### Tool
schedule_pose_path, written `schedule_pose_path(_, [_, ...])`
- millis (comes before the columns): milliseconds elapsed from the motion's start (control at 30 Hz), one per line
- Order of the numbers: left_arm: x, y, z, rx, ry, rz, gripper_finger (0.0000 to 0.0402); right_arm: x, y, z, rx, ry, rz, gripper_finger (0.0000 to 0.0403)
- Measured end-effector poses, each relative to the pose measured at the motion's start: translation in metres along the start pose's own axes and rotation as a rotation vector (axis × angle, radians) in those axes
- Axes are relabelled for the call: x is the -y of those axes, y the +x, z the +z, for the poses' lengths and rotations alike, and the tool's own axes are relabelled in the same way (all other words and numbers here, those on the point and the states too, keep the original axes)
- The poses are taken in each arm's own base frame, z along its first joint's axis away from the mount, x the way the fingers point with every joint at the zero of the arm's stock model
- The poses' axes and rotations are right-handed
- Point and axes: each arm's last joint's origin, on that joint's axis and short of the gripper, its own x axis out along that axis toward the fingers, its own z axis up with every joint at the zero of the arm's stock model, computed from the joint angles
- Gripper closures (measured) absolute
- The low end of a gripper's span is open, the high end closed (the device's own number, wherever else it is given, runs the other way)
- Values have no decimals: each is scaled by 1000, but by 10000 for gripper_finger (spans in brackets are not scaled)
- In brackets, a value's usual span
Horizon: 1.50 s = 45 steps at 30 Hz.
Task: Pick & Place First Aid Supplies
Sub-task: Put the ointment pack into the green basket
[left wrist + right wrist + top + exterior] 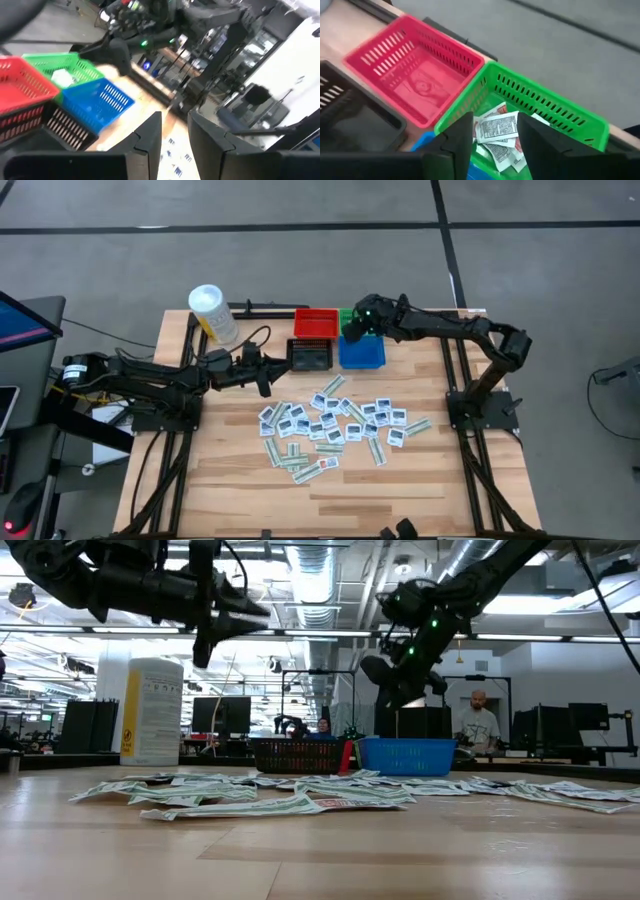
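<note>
Packets (496, 131) inside green bin (547, 107), right gripper (495, 137) above

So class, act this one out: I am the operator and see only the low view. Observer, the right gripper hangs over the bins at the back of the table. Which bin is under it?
Observer: A green bin, which your view does not show. The right gripper is over it, open.
Operator: Is anything in that bin?
Observer: Yes, several white printed packets lie in it.
Operator: And the red bin next to it?
Observer: I see no packets in the red bin.
</note>
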Motion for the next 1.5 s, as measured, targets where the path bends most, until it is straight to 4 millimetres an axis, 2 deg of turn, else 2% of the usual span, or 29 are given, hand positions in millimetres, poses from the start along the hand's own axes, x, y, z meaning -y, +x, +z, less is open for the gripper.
schedule_pose_path(167, [-11, -2, -17, -178, 24, 111, 307, -11, -27, 7, 79, -51, -19, 245])
schedule_pose_path(333, [-23, -9, -34, -362, -1, 239, 307, -15, -63, 19, 172, -184, 23, 245])
schedule_pose_path(433, [-24, -11, -38, -401, -1, 261, 307, -15, -86, 22, 186, -334, 160, 251])
schedule_pose_path(567, [-23, -11, -38, -402, 0, 256, 307, -11, -116, 15, 125, -518, 453, 261])
schedule_pose_path(633, [-23, -11, -38, -402, 7, 257, 307, -7, -127, 9, 65, -536, 524, 267])
schedule_pose_path(733, [-23, -11, -38, -401, 8, 256, 307, 2, -139, -2, -50, -518, 541, 274])
schedule_pose_path(867, [-24, -11, -38, -391, 14, 267, 307, 9, -141, -19, -182, -439, 520, 279])
schedule_pose_path(1100, [-25, -10, -36, -337, 31, 326, 307, 15, -120, -76, -303, -314, 499, 280])
schedule_pose_path(1233, [-25, -10, -35, -335, 57, 320, 307, -1, -115, -98, -186, -186, 596, 280])
schedule_pose_path(1300, [-25, -10, -35, -337, 73, 317, 307, -13, -118, -105, -113, -188, 676, 280])
schedule_pose_path(1400, [-25, -10, -35, -336, 82, 314, 307, -29, -125, -114, -8, -262, 786, 280])
schedule_pose_path(1500, [-25, -10, -35, -336, 81, 314, 307, -43, -124, -126, 12, -404, 814, 280])
